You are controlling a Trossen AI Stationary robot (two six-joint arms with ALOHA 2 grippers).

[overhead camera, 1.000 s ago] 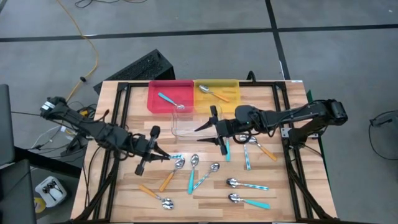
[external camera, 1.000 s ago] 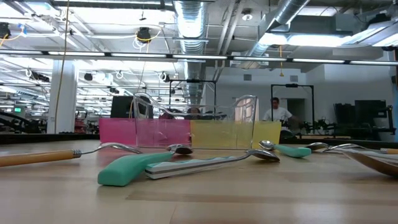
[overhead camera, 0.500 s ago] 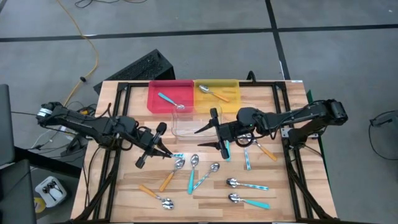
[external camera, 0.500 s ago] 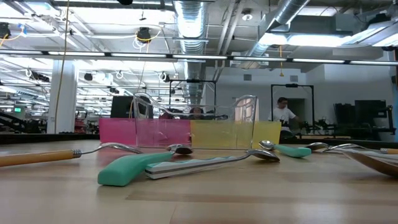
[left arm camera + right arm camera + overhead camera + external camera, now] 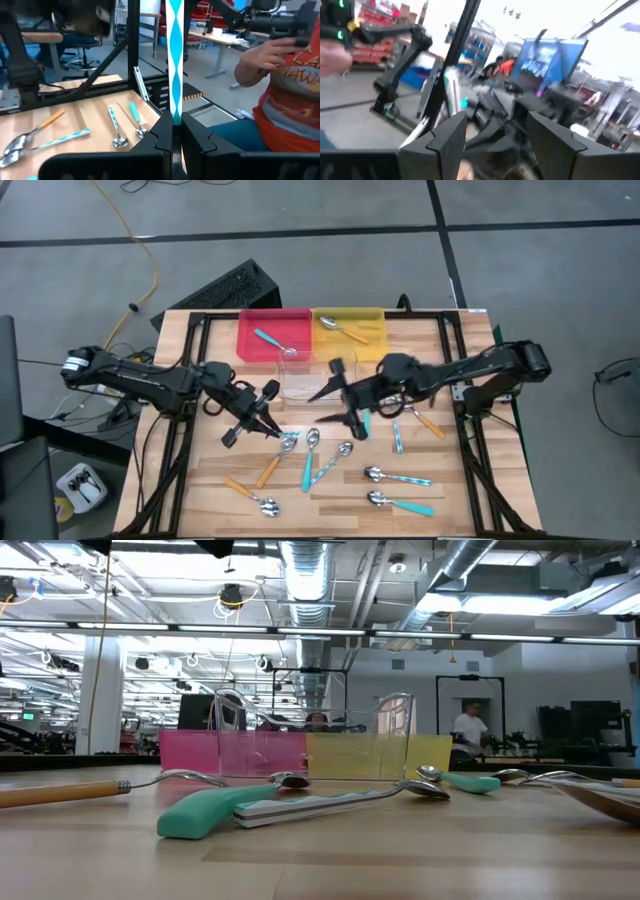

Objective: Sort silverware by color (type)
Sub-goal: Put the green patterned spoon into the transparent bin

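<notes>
My left gripper point(image 5: 270, 429) hangs over the table's left middle, shut on a pale blue striped spoon point(image 5: 174, 60). My right gripper point(image 5: 317, 407) hovers open and holds nothing, just near of the clear tray point(image 5: 297, 379); its fingers point(image 5: 447, 137) stand wide apart. A teal spoon point(image 5: 268, 339) lies in the red tray point(image 5: 250, 340), and an orange one point(image 5: 347, 331) in the yellow tray point(image 5: 372, 322). Several more spoons lie flat on the table's near half, such as a teal one point(image 5: 309, 460) and an orange one point(image 5: 268, 470). My left gripper pinches the striped spoon's handle point(image 5: 174, 114) between its two shut fingers. The handle sticks out past the fingertips, and the fingers hide the part behind them. The spoon is lifted clear of the table.
More spoons lie to the right point(image 5: 398, 433) point(image 5: 427, 423) and near the front edge point(image 5: 398, 477) point(image 5: 402, 503) point(image 5: 252, 496). Black frame rails point(image 5: 190, 380) run along both sides of the table. A person in an orange shirt point(image 5: 295, 85) stands beyond the table.
My left gripper has turned a little almost in place, holding the striped spoon clear of the table. My right gripper has tipped a little in place above the table.
</notes>
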